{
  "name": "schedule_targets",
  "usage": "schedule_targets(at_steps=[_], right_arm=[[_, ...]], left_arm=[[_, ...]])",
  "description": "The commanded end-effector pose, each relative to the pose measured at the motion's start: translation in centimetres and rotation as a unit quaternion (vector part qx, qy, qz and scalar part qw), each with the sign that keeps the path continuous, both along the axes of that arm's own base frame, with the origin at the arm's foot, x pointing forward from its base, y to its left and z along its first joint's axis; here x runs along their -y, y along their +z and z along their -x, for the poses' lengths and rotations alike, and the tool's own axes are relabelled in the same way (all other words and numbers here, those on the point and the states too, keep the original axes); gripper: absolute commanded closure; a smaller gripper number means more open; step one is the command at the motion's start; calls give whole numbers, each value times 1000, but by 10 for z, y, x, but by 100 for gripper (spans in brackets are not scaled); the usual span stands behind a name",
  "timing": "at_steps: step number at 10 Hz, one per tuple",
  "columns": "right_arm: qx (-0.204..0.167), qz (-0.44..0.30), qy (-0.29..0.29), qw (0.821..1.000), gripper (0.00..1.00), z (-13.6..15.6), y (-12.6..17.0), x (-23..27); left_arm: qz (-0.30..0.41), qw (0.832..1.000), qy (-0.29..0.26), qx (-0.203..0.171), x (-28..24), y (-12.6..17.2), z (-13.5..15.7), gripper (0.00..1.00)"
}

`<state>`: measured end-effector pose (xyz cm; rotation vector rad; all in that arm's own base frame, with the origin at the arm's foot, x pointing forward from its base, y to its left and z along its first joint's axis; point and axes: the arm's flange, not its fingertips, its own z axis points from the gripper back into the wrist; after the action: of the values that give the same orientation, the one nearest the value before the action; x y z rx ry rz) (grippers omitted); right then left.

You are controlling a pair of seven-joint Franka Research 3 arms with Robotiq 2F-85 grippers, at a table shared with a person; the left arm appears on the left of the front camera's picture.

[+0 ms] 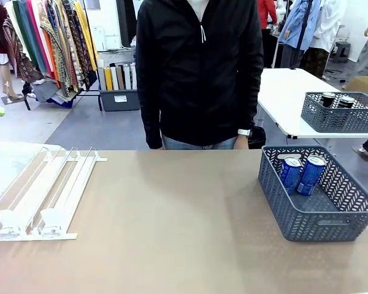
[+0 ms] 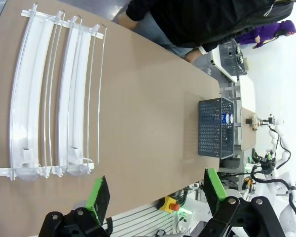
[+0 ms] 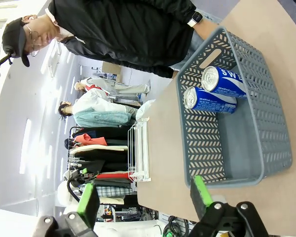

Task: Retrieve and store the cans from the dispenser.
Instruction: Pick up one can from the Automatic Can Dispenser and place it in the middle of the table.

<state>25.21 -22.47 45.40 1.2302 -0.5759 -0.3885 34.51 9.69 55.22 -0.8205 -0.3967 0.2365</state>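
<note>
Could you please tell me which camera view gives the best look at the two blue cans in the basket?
The right wrist view: the two blue cans lie side by side, large, tops and print visible. The front view shows them smaller behind the grey basket wall. The left wrist view shows them tiny and far away.
</note>
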Motion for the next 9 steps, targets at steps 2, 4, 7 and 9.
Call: schedule_targets(at_steps=[2,4,7,9], right_arm=[[5,-6,-2,1000,0,-1,3,-1],[5,-6,-2,1000,0,-1,3,-1],[5,-6,-2,1000,0,-1,3,-1],[5,-6,-2,1000,0,-1,3,-1]], left_arm=[[10,1000,-3,3,-2,1,-1,0],[10,1000,-3,3,-2,1,-1,0],[10,1000,-3,3,-2,1,-1,0],[10,1000,-3,3,-2,1,-1,0]])
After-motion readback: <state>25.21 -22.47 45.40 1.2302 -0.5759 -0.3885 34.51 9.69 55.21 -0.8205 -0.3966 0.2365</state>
